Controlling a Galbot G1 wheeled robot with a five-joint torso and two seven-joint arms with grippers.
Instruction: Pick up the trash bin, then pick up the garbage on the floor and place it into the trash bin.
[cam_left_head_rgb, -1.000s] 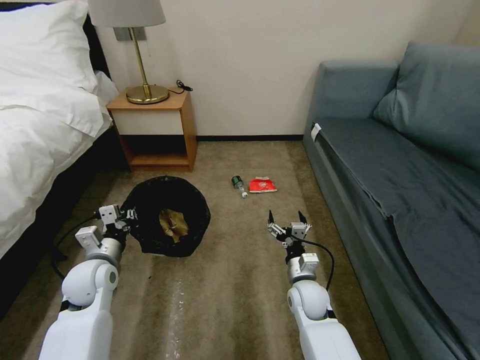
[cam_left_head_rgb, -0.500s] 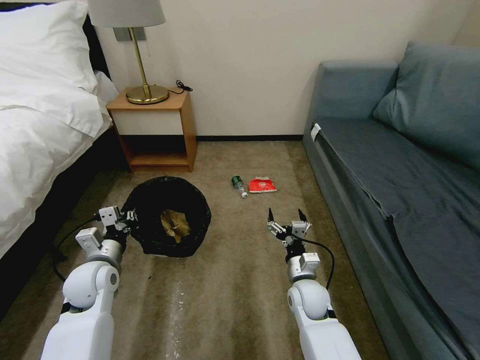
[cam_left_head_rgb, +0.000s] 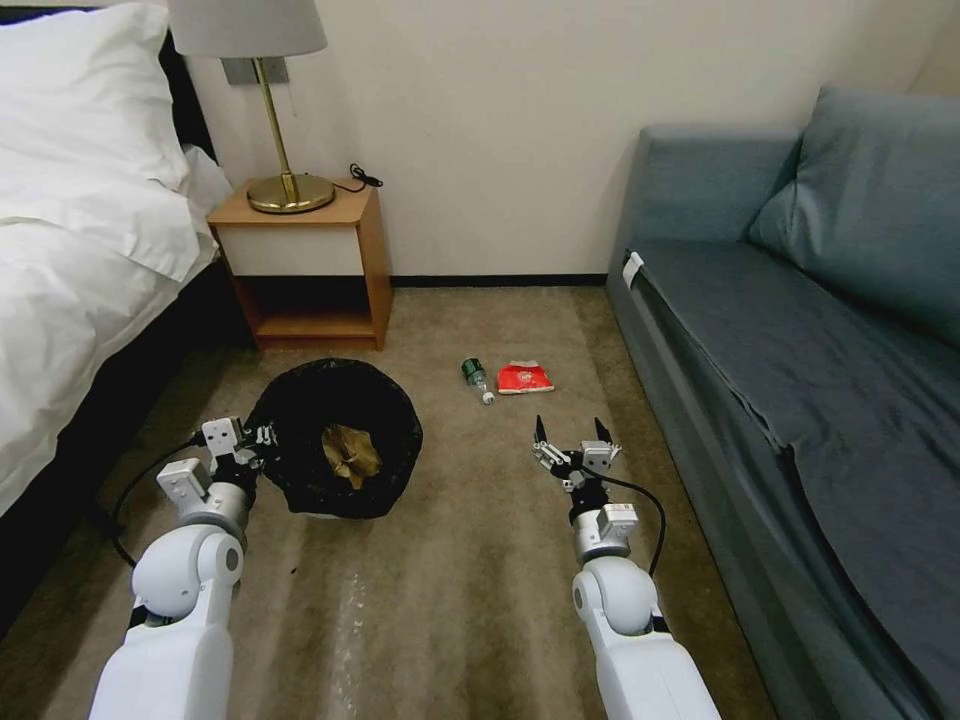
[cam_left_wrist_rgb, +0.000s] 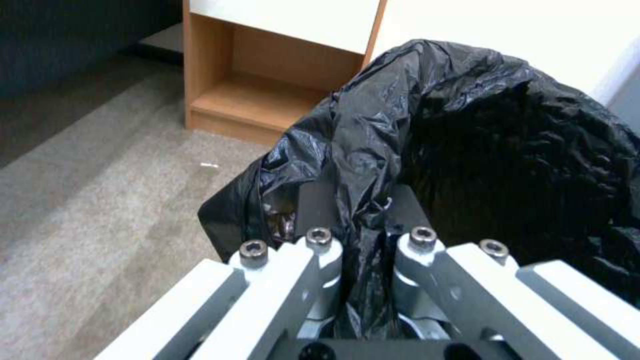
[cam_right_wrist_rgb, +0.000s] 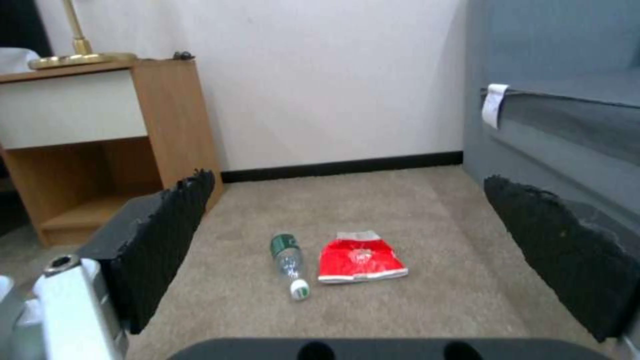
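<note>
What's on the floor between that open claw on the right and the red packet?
Nothing: bare carpet separates the right end effector from the red packet, clearest in the right wrist view.

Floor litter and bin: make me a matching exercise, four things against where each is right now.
Things:
1. crumpled paper bag
2. red packet
3. plastic bottle
4. left gripper

Places:
A. on the carpet, nearer the sofa
B. clamped on the liner at the rim of the trash bin
C. inside the bin
D. on the carpet, beside the packet, on the bin's side

Pairs: 1-C, 2-A, 3-D, 4-B

Open right hand (cam_right_wrist_rgb: 360, 260) frames bottle (cam_right_wrist_rgb: 288, 260) beside red packet (cam_right_wrist_rgb: 360, 259)
</note>
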